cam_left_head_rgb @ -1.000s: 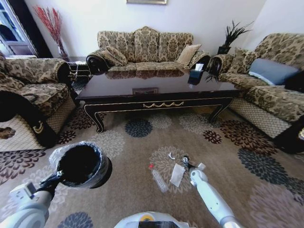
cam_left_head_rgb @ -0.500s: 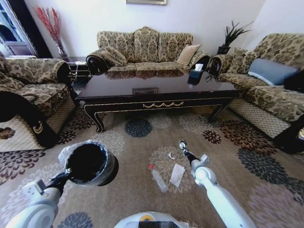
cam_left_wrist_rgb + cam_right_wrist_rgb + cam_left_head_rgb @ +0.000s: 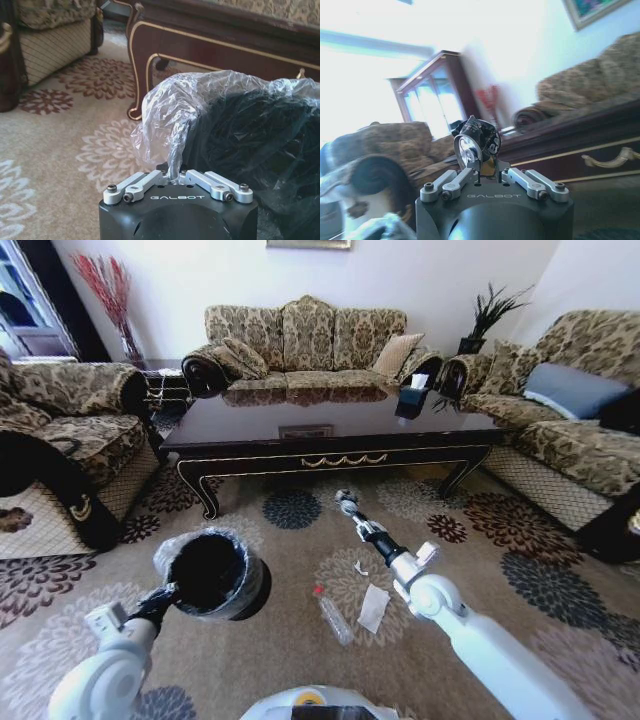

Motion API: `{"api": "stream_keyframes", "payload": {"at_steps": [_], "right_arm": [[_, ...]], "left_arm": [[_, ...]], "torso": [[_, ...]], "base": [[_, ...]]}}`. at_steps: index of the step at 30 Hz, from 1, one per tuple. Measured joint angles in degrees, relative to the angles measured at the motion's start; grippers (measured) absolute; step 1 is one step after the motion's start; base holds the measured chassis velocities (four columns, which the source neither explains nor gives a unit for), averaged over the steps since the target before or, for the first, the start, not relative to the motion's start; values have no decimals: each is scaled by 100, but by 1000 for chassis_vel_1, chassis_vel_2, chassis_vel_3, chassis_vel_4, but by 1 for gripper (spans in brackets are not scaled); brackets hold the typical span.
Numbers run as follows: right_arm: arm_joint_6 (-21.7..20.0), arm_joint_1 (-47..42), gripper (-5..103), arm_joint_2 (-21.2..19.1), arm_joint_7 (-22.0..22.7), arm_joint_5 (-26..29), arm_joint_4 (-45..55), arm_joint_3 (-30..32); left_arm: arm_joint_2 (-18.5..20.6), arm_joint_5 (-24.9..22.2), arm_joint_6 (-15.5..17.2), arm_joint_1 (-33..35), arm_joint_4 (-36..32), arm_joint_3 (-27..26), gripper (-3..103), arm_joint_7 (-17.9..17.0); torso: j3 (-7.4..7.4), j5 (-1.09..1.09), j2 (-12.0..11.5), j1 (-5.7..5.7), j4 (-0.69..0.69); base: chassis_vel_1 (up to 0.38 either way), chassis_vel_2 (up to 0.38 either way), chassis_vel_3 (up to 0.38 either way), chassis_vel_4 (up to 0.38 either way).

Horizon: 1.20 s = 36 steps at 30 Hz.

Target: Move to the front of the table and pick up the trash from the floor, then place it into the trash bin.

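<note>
I hold the trash bin [image 3: 212,573] by its liner rim in the closed left gripper [image 3: 174,176], the right gripper [image 3: 479,167] pinching 1 crumpled scrap [image 3: 479,137] — released short, it misses the bin.

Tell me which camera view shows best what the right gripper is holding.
The right wrist view: the right gripper is shut on a small crumpled dark and silvery piece of trash, seen close. The head view shows the gripper raised before the table, the piece tiny.
</note>
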Motion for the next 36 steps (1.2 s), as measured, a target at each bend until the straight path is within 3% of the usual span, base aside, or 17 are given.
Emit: {"api": "stream_keyframes", "payload": {"at_steps": [4, 15, 24, 36], "right_arm": [[243, 773, 15, -257, -564, -163, 35, -810], [568, 2157, 15, -246, -1183, -1165, -424, -2245], [599, 2340, 15, 163, -1234, -1533, -761, -2853], [573, 2361, 15, 194, -1381, -1722, -955, -3252]], "left_arm": [[159, 27, 39, -235, 206, 365, 3, -70], [397, -77, 40, -550, 543, 1001, 3, -155], [366, -54, 41, -599, 637, 1138, 3, -161], [367, -75, 41, -620, 561, 1156, 3, -151]], "torso": [[0, 2, 0, 0, 0], [0, 0, 0, 0, 0], [0, 0, 0, 0, 1], [0, 0, 0, 0, 0]], "base": [[0, 0, 0, 0], [0, 0, 0, 0], [0, 0, 0, 0], [0, 0, 0, 0]]}}
